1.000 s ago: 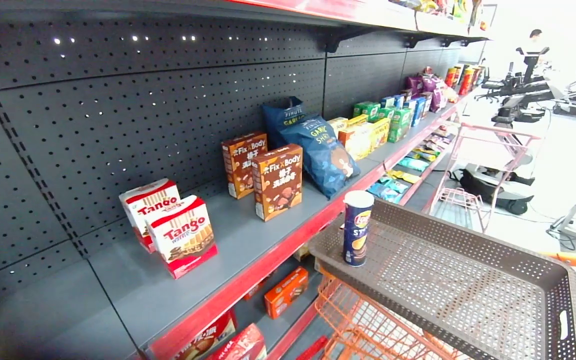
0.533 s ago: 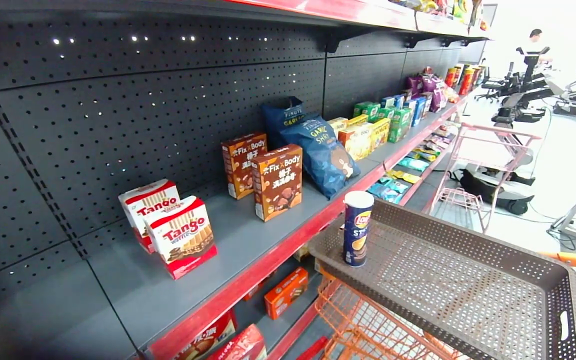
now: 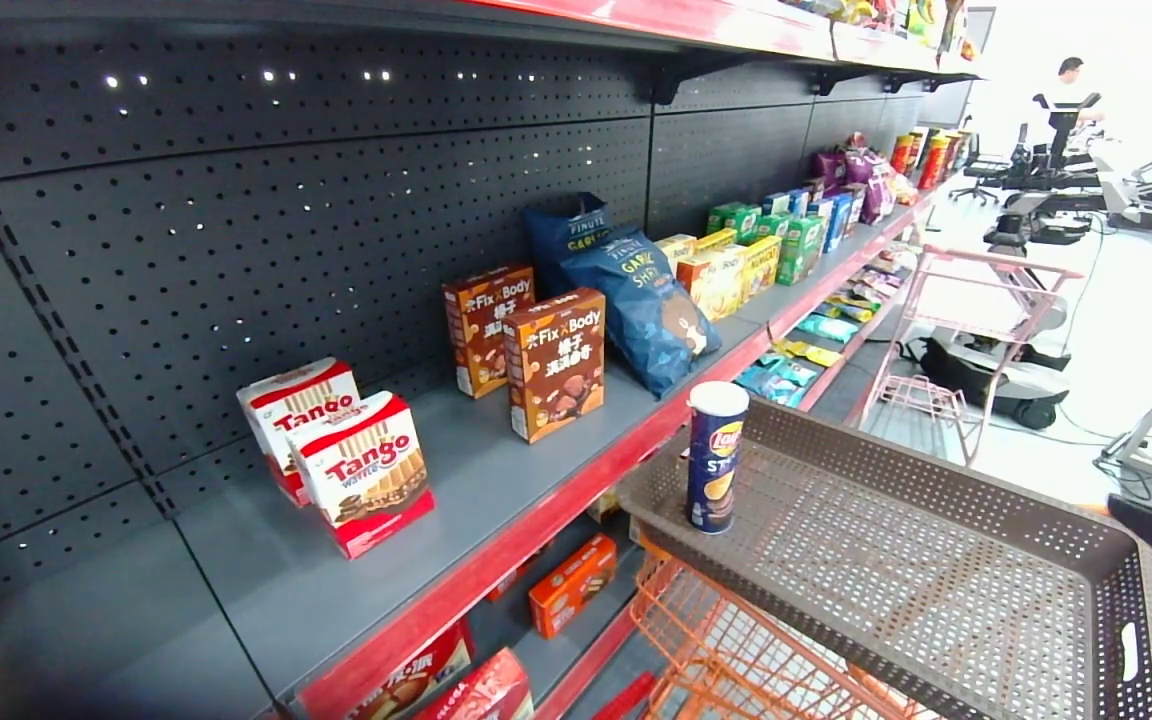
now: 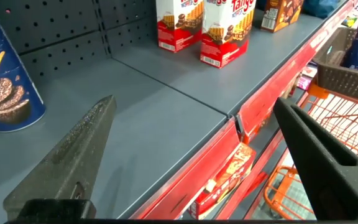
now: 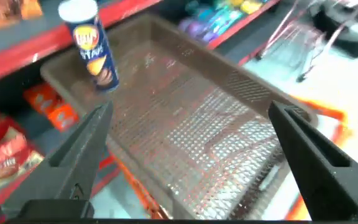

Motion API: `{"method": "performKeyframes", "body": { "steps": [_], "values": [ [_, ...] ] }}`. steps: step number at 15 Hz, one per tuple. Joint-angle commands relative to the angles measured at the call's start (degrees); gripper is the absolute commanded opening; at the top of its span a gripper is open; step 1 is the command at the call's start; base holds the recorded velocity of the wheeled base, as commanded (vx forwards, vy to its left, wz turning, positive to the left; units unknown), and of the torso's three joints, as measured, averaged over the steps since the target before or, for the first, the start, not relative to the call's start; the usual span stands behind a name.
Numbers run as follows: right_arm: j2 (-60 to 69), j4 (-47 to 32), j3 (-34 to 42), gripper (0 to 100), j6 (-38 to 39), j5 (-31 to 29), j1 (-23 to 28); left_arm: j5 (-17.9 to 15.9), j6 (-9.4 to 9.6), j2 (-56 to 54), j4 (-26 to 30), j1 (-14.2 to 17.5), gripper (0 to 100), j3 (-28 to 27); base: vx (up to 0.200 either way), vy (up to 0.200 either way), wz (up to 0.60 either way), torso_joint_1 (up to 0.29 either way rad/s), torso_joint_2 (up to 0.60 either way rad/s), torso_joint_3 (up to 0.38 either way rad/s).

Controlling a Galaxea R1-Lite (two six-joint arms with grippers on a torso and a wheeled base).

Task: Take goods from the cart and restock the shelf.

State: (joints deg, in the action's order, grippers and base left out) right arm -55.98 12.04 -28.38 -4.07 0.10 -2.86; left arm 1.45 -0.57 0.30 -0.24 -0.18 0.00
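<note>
One blue chip can (image 3: 715,458) with a white lid stood upright in the corner of the brown tray (image 3: 936,570) on the orange cart (image 3: 736,650). Shelf (image 3: 266,570) held two wafer boxes (image 3: 364,472), two brown boxes (image 3: 554,363) and two blue bags (image 3: 641,305). Left gripper (image 4: 191,168) and right gripper (image 5: 191,155): jaws spread, empty.

Can (image 3: 715,457) stands in tray (image 3: 936,560), at corner nearest shelf (image 3: 496,470); tray sits atop cart (image 3: 736,650), rt of shelf. On shelf, L to R: wafer boxes (image 3: 361,470), biscuit boxes (image 3: 554,363), snack bags (image 3: 641,305), each pair one behind other.

Spread hand (image 4: 192,102) over grey shelf (image 4: 160,78)
</note>
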Motion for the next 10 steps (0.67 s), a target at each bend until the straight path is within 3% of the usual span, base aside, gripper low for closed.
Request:
{"method": "performKeyframes", "body": {
  "steps": [1,2,6,10],
  "values": [
    [-16.88,4.83,-2.03,100,-1.29,4.3,-2.58,0.04,-0.04,0.05,-0.02,0.01,100,0.0,0.0,0.0,0.0,0.0,0.0,0.0],
    [-20.49,6.94,-2.91,100,-1.03,5.44,-3.38,0.04,0.05,0.05,-0.02,0.01,100,0.0,0.0,0.0,0.0,0.0,0.0,0.0],
    [-41.23,27.68,-7.04,100,-1.29,9.13,-3.99,0.04,-0.04,0.05,-0.02,0.01,100,0.0,0.0,0.0,0.0,0.0,0.0,0.0],
    [-52.04,29.79,-16.01,100,-1.64,12.21,-9.44,0.04,-0.04,0.05,-0.02,0.01,100,0.0,0.0,0.0,0.0,0.0,0.0,0.0]
  ]
}}
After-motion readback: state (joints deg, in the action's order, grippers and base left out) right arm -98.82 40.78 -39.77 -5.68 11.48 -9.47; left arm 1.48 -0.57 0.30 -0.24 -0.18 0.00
